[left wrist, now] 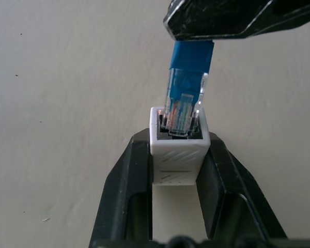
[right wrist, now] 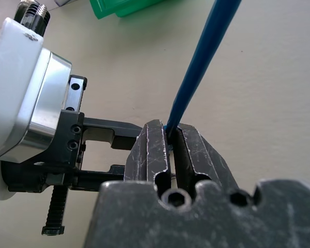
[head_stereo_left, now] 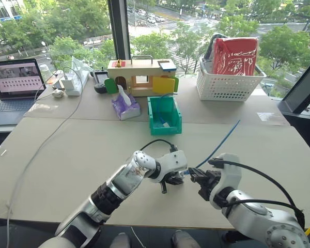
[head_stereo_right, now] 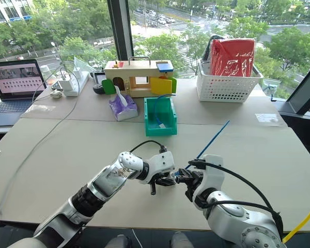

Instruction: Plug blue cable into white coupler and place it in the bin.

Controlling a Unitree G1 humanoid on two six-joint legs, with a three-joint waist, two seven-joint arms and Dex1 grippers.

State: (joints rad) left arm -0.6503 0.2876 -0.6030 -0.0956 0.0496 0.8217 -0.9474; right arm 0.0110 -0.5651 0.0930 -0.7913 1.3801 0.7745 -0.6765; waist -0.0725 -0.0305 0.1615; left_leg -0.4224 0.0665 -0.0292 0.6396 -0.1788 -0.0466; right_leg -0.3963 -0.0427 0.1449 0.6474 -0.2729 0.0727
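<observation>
My left gripper (left wrist: pixel 179 143) is shut on the white coupler (left wrist: pixel 179 157), a small ribbed block clamped between its two black fingers. The clear plug (left wrist: pixel 183 106) of the blue cable (head_stereo_left: pixel 220 141) sits partly inside the coupler's socket. Just behind the plug, my right gripper (right wrist: pixel 171 132) is shut on the cable, which runs up and away toward the table's back right. Both grippers meet above the table's near edge, the left gripper (head_stereo_left: pixel 172 179) facing the right gripper (head_stereo_left: pixel 197 179). The teal-green bin (head_stereo_left: pixel 164 115) stands farther back, near the middle.
A white lattice basket (head_stereo_left: pixel 229 82) with a red bag stands at the back right. A wooden toy house (head_stereo_left: pixel 141 75) and a purple tissue pack (head_stereo_left: pixel 125 106) sit beside the bin. A laptop (head_stereo_left: pixel 13 82) is at the far left, with a white cord (head_stereo_left: pixel 45 140) trailing over the table.
</observation>
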